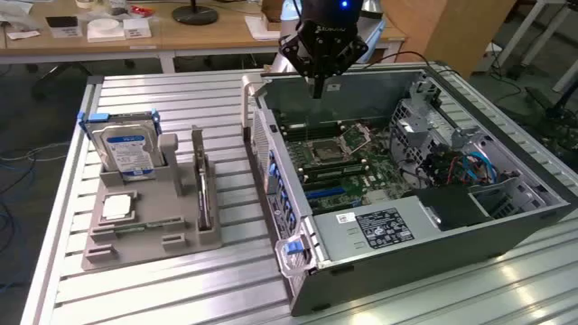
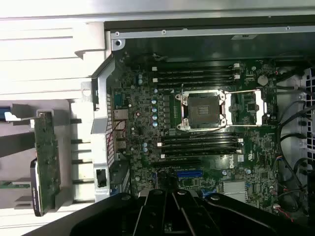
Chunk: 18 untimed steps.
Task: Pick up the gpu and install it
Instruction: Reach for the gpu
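Note:
The gpu (image 1: 200,181) is a thin dark card standing on edge in a slot of the grey holder (image 1: 149,233), at the exterior view's left of the open computer case (image 1: 434,250). In the wrist view the gpu (image 2: 47,157) shows a green circuit face outside the case wall. My gripper (image 1: 316,91) hangs over the far end of the case, above the motherboard (image 1: 336,159), well apart from the gpu. Its fingers are shut together with nothing between them. In the wrist view the gripper (image 2: 172,199) sits over the motherboard (image 2: 197,132).
A silver hard drive (image 1: 129,150) with a blue-white label stands upright in the holder, and a small square chip (image 1: 118,206) lies in front of it. The case holds an open CPU socket (image 2: 203,109), memory slots and cables (image 1: 461,166). A wooden desk (image 1: 181,30) stands behind.

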Each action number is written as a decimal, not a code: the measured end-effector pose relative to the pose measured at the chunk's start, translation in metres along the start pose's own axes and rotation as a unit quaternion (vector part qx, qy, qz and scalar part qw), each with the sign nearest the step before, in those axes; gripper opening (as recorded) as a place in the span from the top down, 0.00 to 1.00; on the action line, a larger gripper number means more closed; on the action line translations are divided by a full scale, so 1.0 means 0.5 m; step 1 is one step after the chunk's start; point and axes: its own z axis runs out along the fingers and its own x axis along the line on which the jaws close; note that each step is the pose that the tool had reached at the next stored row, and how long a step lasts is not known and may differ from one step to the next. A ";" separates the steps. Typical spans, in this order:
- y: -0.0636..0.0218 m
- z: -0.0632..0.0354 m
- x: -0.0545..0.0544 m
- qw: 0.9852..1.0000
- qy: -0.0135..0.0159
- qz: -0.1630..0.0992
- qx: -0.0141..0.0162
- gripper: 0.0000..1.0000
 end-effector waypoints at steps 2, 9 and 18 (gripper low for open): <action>0.000 0.000 0.000 1.000 0.000 0.000 0.000 0.89; 0.000 0.000 0.003 1.000 0.000 0.000 0.000 0.89; -0.002 -0.001 0.021 1.000 0.000 0.000 0.000 0.89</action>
